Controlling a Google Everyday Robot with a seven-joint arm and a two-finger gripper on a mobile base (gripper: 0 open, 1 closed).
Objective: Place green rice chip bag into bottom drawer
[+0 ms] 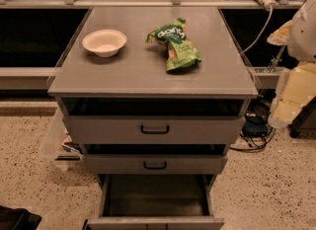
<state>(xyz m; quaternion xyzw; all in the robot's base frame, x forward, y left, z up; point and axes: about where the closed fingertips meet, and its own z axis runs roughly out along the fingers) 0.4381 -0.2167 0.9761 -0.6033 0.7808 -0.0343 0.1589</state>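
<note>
The green rice chip bag (175, 44) lies on top of the grey cabinet (148, 76), right of centre, dark band toward the back. The bottom drawer (155, 197) is pulled open below the two upper drawers, and its dark inside shows nothing in it. My gripper (289, 98) is at the right edge of the view, beside the cabinet's right side and well above the level of its top. It is well apart from the bag and holds nothing that I can see.
A white bowl (104, 42) sits on the cabinet top at the left. The top drawer (154, 129) and middle drawer (154, 164) have black handles and stand slightly out. Cables and a dark box (254, 128) lie on the floor at the right. A clear bin (57, 142) is at the left.
</note>
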